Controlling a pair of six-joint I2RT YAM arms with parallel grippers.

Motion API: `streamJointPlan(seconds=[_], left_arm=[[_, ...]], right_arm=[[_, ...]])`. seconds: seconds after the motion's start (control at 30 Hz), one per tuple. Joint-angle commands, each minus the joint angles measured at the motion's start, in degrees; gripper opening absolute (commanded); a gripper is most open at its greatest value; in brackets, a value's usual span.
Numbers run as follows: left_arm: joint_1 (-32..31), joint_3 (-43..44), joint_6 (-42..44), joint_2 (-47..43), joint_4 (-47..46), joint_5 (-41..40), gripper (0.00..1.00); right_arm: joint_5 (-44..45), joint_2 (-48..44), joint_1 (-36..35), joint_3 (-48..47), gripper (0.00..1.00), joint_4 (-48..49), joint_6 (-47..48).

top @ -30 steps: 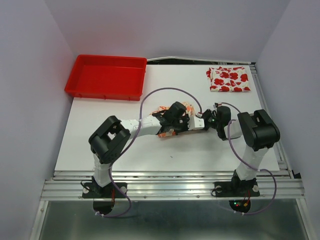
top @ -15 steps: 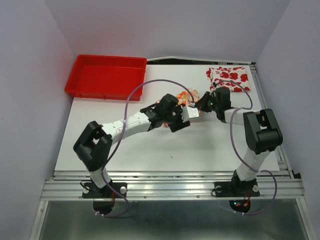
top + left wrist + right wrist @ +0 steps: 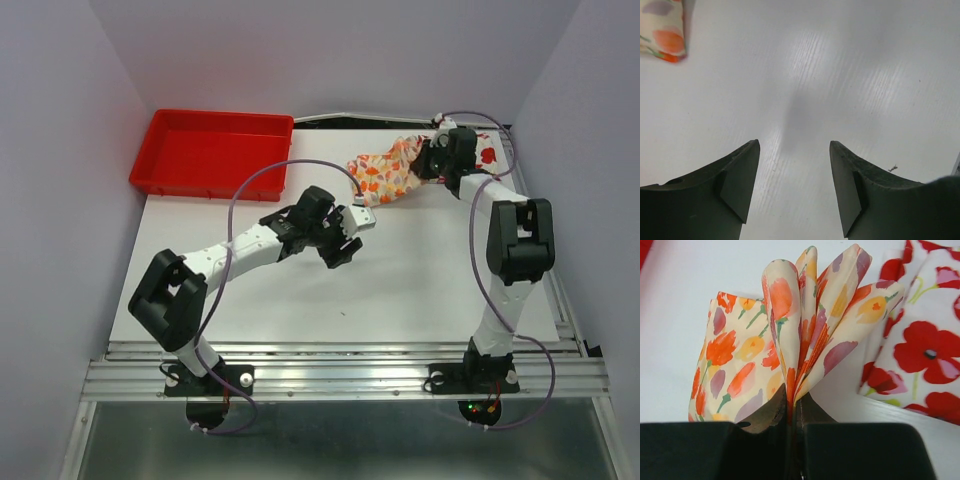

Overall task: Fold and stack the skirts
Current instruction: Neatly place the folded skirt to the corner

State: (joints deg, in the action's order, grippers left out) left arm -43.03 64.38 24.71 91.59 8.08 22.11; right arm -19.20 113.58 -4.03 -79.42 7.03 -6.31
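My right gripper (image 3: pixel 432 165) (image 3: pixel 796 402) is shut on a bunched edge of the cream skirt (image 3: pixel 385 175) (image 3: pixel 745 355) with orange, red and yellow marks. That skirt hangs folded from it and trails left over the table. The white skirt with big red flowers (image 3: pixel 488 154) (image 3: pixel 920 350) lies folded at the far right corner, right beside the held one and mostly hidden under the right arm. My left gripper (image 3: pixel 352 238) (image 3: pixel 794 144) is open over bare table, holding nothing. A corner of the cream skirt (image 3: pixel 662 30) shows ahead of it to the left.
A red plastic tray (image 3: pixel 210 190) stands at the far left of the white table (image 3: pixel 400 290). Purple cables loop above both arms. Grey walls close in on both sides, and a metal rail runs along the near edge.
The left gripper opened, let go of the cream skirt and stayed near the table's middle. The right gripper carried the skirt away to the far right, up to the red-flowered skirt.
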Motion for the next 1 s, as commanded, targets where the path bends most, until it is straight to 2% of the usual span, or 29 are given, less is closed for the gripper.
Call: streamJointPlan(seconds=[0.0, 0.23, 0.67, 0.97], left_arm=[[-0.1, -1.6, -2.8, -4.0, -1.5, 2.3, 0.69], [-0.1, -3.6, -2.7, -5.4, -1.4, 2.5, 0.69], [0.0, -3.2, -2.4, -4.4, -0.9, 2.8, 0.68], [0.0, -3.1, -2.6, -3.5, -0.8, 2.9, 0.68]], right_arm=[[-1.8, 2.0, 3.2, -9.2, 0.01, -2.9, 9.0], [-4.3, 7.3, 7.7, -20.2, 0.01, -5.4, 11.2], [-11.0, 11.8, 12.1, -32.6, 0.01, -10.5, 14.0], [-17.0, 14.7, 17.7, -40.1, 0.01, -15.5, 9.4]])
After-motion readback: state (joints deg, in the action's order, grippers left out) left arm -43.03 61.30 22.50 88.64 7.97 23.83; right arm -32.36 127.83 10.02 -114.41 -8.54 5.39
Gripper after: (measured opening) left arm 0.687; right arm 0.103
